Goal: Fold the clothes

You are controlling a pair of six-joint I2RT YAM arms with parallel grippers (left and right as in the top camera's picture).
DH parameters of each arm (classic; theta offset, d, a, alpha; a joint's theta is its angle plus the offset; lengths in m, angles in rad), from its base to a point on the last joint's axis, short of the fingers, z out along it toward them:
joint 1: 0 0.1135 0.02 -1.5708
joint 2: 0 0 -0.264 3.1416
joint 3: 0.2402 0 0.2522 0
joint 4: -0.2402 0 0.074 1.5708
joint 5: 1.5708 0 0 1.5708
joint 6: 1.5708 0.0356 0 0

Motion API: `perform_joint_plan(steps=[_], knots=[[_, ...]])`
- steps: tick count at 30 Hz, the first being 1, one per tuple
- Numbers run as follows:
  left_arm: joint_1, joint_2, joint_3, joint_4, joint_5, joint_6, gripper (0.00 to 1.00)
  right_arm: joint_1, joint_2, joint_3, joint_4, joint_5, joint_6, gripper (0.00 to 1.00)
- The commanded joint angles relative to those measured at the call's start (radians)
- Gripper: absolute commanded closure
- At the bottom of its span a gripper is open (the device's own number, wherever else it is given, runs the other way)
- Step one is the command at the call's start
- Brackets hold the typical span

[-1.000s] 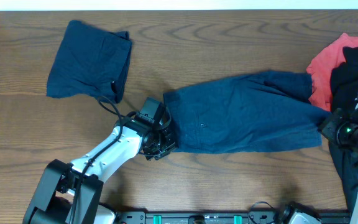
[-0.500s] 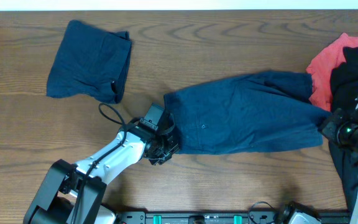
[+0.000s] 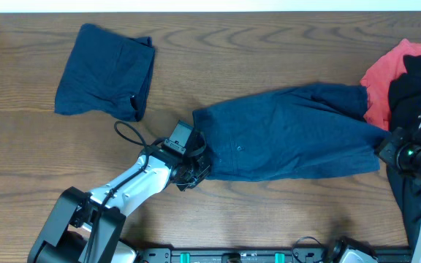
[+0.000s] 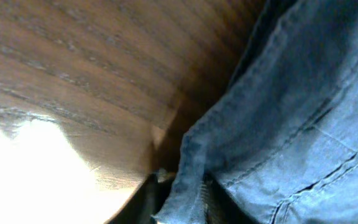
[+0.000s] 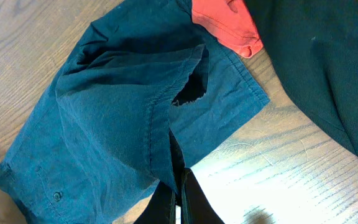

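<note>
Fingers: the left fingers (image 4: 143,202) and the right fingers (image 5: 194,202) are both standing narrow, the right pair pinching one end of the navy shorts (image 3: 291,135), the left pair still closing on the other.
Hidden from overhead: the left fingertips are sitting under the wrist housing and the waistband edge; the right fingertips are merging with dark fabric near the right border.
Cut off: the black garment (image 3: 415,80) is running out past the right edge and down toward the bottom, and is covering part of the coral-red garment (image 3: 377,84).
Hard to make out: the left wrist view is showing blur throughout, with glare whitening the wood at lower left.
Shorts: they are lying spread across the middle of the tabletop (image 3: 269,44), waistband to the left, with the leg end touching the coral-red garment on the right.
Folded navy piece (image 3: 104,71): it is lying at the upper left, well apart from the shorts.
In the way: a black cable (image 3: 126,131) is looping from the left arm (image 3: 134,186) between the folded piece and the waistband.
Left fingers: they are closing on the waistband hem, which is passing down between the two dark tips.
Right fingers: they are pressing together on a fold of the leg fabric, which is rising from the tips; a button (image 5: 56,196) is showing at lower left.
</note>
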Motion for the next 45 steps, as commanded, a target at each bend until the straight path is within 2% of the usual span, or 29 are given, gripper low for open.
perform_joint_plan(steps=[1,4,8,12,22,28,35,41,45], knots=[[-0.004,0.001,-0.015,-0.006,-0.027,0.02,0.87,-0.003,0.0,0.003,0.007,0.021,-0.012,0.99],[-0.004,-0.019,-0.015,-0.007,-0.027,0.059,0.94,-0.003,0.0,0.003,0.015,0.021,-0.012,0.99],[-0.003,-0.078,-0.015,-0.023,-0.034,0.113,0.94,-0.003,0.0,0.003,0.029,0.021,-0.012,0.99],[-0.003,-0.188,-0.008,-0.108,-0.109,0.18,0.94,-0.003,0.0,0.003,0.04,0.021,-0.012,0.99],[-0.004,-0.538,0.154,-0.553,-0.385,0.424,0.94,-0.003,-0.018,0.011,-0.016,0.035,-0.004,0.99],[-0.004,-0.653,0.315,-0.717,-0.421,0.549,0.94,-0.003,-0.068,0.112,-0.111,0.035,-0.004,0.99],[-0.004,-0.643,0.488,-0.775,-0.42,0.624,0.94,-0.003,-0.089,0.322,-0.146,-0.002,0.042,0.99],[-0.003,-0.554,0.493,-0.776,-0.465,0.63,0.94,0.0,-0.045,0.33,-0.072,-0.042,0.071,0.99],[-0.003,-0.43,0.493,-0.728,-0.523,0.647,0.94,0.031,0.058,0.317,0.061,-0.048,0.071,0.99]])
